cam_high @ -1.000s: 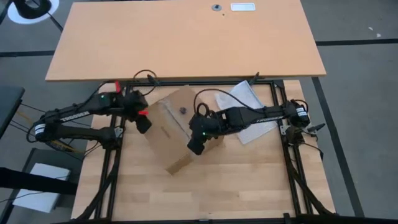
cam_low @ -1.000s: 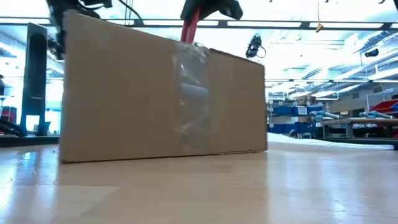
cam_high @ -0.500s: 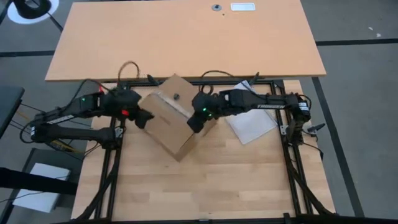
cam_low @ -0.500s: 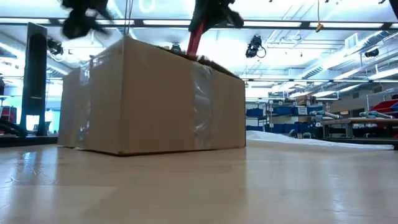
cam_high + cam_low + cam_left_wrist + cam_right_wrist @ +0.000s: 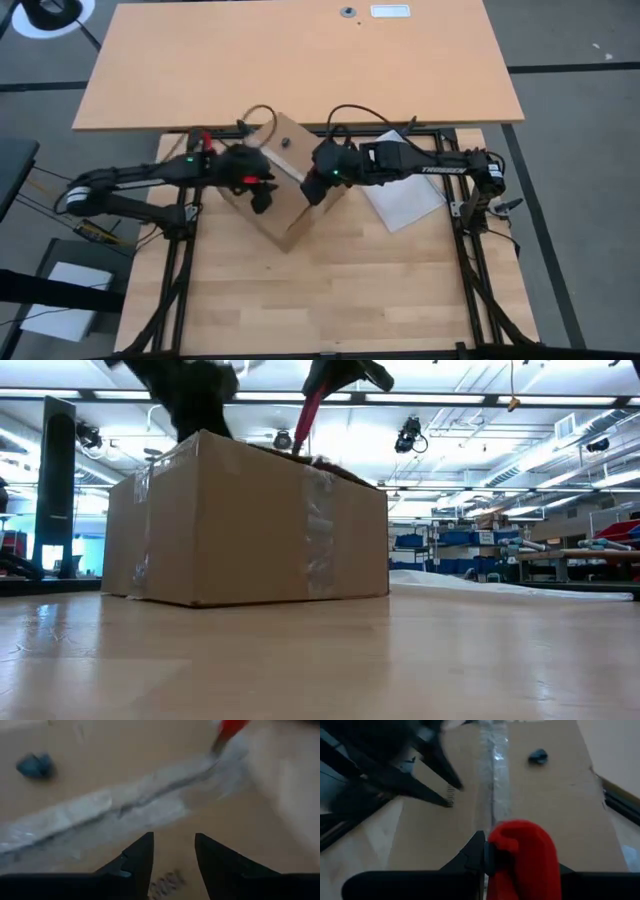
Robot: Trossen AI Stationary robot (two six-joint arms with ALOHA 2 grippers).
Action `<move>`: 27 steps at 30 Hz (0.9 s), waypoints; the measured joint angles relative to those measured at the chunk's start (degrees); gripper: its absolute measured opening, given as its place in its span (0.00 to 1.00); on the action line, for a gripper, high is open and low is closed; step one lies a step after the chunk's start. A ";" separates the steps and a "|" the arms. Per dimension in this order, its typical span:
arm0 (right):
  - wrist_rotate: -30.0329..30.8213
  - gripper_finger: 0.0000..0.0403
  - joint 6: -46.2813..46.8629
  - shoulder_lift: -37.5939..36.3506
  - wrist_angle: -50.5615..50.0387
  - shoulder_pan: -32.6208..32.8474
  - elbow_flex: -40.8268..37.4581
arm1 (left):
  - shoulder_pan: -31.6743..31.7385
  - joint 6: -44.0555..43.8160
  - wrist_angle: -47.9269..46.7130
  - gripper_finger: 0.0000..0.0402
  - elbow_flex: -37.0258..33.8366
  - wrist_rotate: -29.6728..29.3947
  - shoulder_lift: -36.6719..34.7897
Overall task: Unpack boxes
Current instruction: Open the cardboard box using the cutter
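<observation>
Carton [image 5: 285,190] sits closed on the slatted table [image 5: 330,290], toward 12 o'clock of the work area, turned at an angle so one corner points to 6 o'clock. In the low view the carton [image 5: 250,525] rests flat, with clear tape [image 5: 318,530] running down its near face. A tape strip [image 5: 100,807] also covers the top seam. A small dark blob [image 5: 538,756] lies on the top panel beside the tape.

Left gripper [image 5: 258,192] is over the top of the carton, reaching in from 9 o'clock. Its fingers [image 5: 135,862] stand partly apart, with bare cardboard in the gap between them; nothing is held. Whether the tips touch the panel cannot be told.

Right gripper [image 5: 318,188] is at the carton's 3 o'clock edge, reaching in from 3 o'clock. Its fingers are nearly together around a red tool [image 5: 522,855]. In the low view the red shaft [image 5: 308,415] slants down to the top of the carton at the seam. The tip of the red tool [image 5: 227,732] meets the tape line.

A white sheet [image 5: 400,185] lies flat on the table at 3 o'clock of the carton, partly under the right arm.
</observation>
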 joint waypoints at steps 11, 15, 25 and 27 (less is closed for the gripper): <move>1.59 0.14 -0.53 1.66 2.23 0.09 -0.09 | 0.00 -0.32 5.79 0.39 -5.82 -0.04 5.64; 0.38 0.14 0.24 2.19 0.42 0.18 -0.33 | 0.00 -0.37 6.01 0.39 -5.85 -0.04 5.40; 0.20 0.14 -0.93 2.25 -0.57 0.81 -1.86 | 0.00 -0.54 6.18 0.39 -5.96 -0.04 5.15; 1.39 0.14 -2.14 2.25 -0.72 0.81 -1.86 | 0.00 -0.54 6.19 0.39 -5.96 -0.03 5.15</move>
